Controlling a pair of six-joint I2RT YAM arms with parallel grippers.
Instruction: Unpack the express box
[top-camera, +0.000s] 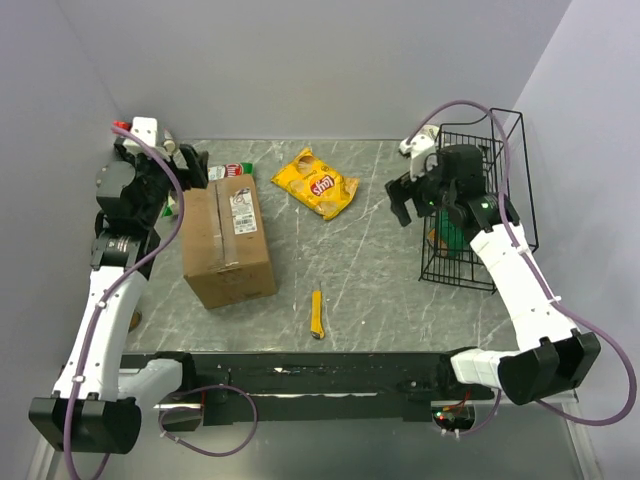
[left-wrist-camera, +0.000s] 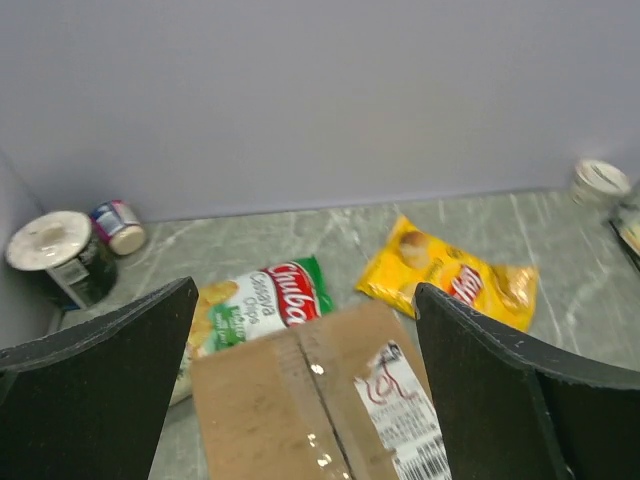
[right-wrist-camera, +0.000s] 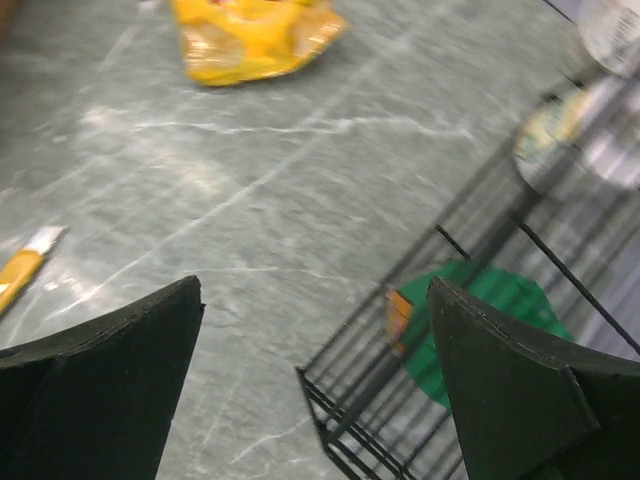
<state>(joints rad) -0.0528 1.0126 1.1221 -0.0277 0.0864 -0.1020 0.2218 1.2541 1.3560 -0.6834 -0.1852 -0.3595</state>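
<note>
The express box (top-camera: 228, 240) is a brown carton with a taped seam and a white label, shut, lying on the table's left side. It also shows in the left wrist view (left-wrist-camera: 300, 410), below and between my fingers. My left gripper (top-camera: 192, 168) is open and empty, above the box's far end; in its wrist view (left-wrist-camera: 305, 292) the jaws stand wide apart. My right gripper (top-camera: 412, 207) is open and empty, held above the table beside the black wire basket (top-camera: 480, 215); in its wrist view (right-wrist-camera: 315, 290) it hangs over the basket's corner (right-wrist-camera: 400, 420).
A yellow chips bag (top-camera: 316, 183) lies behind the box's right. A green-white Chuba bag (left-wrist-camera: 255, 305) lies at the box's far end. A yellow cutter (top-camera: 317, 313) lies near the front. Cans (left-wrist-camera: 60, 255) stand in the far left corner. A green packet (right-wrist-camera: 480, 320) is in the basket.
</note>
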